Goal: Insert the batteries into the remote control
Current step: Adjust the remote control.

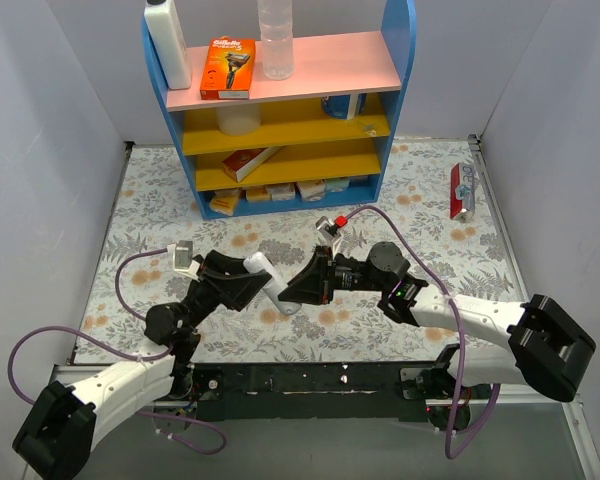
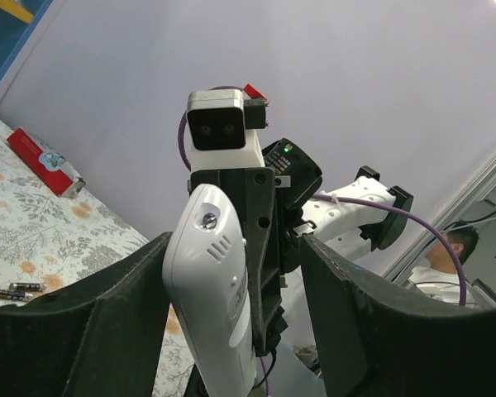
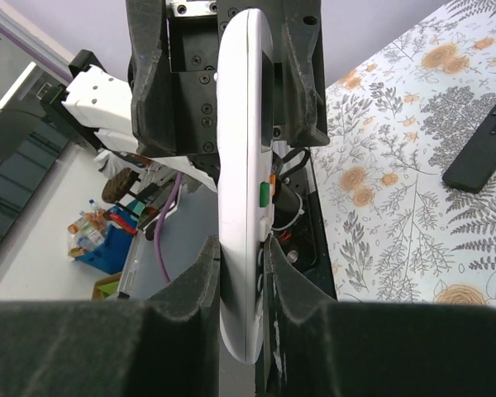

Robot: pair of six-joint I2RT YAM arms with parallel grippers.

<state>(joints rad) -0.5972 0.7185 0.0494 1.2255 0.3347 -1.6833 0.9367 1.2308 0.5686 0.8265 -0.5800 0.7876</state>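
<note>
Over floral table (image 1: pixel 160 200), remote (image 1: pixel 271 279) sits clamped in right pincer (image 3: pixel 241 285).

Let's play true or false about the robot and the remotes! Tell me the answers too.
1. The right tool is clamped on the white remote. True.
2. The batteries are in the left tool. False: they lie on the table.
3. The black remote stands on a shelf. False: it lies on the table.
4. The left tool's jaws stand open around the white remote. True.
5. An orange box stands on the top shelf. True.
</note>
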